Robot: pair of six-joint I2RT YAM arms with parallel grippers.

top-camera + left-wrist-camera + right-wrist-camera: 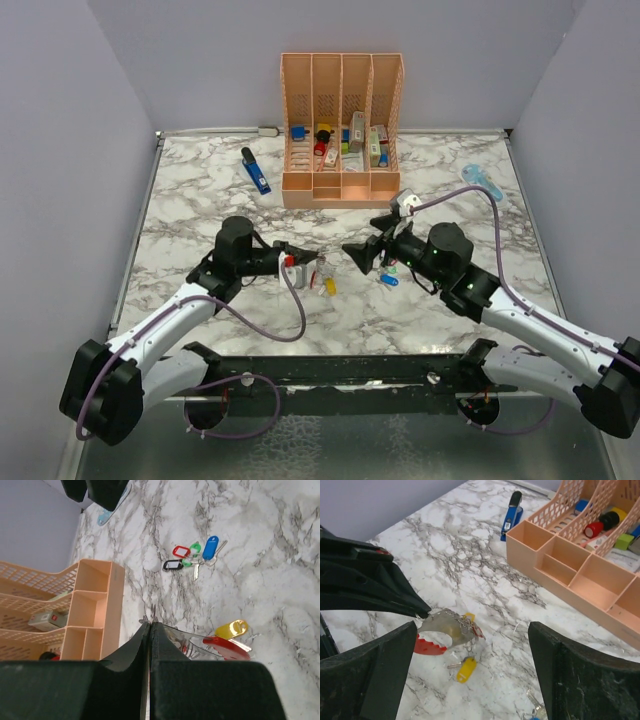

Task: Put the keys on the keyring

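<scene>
Both visible: left end effector clamps keyring (yellow key beside); right end effector apart.

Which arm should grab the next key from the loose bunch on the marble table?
Right. The right fingers, open and empty, are nearest the bunch of coloured-tag keys, while the left fingers are shut on the red and grey oval keyring.

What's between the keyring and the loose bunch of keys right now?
One yellow-tagged key, close by the keyring; otherwise bare marble up to the bunch. Left wrist view shows it.
</scene>
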